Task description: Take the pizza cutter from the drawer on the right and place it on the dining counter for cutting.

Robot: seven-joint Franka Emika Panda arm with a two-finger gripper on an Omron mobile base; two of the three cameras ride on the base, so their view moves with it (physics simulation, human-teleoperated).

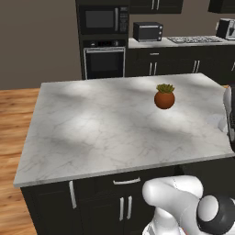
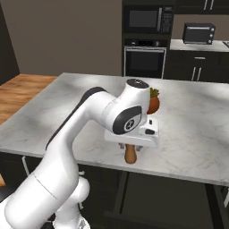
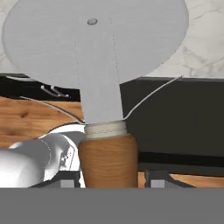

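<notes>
Your fingers (image 3: 109,181) are closed on the pizza cutter (image 3: 98,65) by its brown handle, held at the near edge of the marble bench (image 2: 67,120), just in front of the potted plant (image 1: 164,96). No readable writing.

No readable text, label, brand, number or sign was found in any of the three views. The fronts of the microwave (image 1: 103,19), the oven (image 1: 104,58) and the toaster oven (image 1: 148,31) were rendered too small and dark for any lettering to be made out. The wheel and handle of the pizza cutter (image 3: 98,52) were seen to be unmarked.
</notes>
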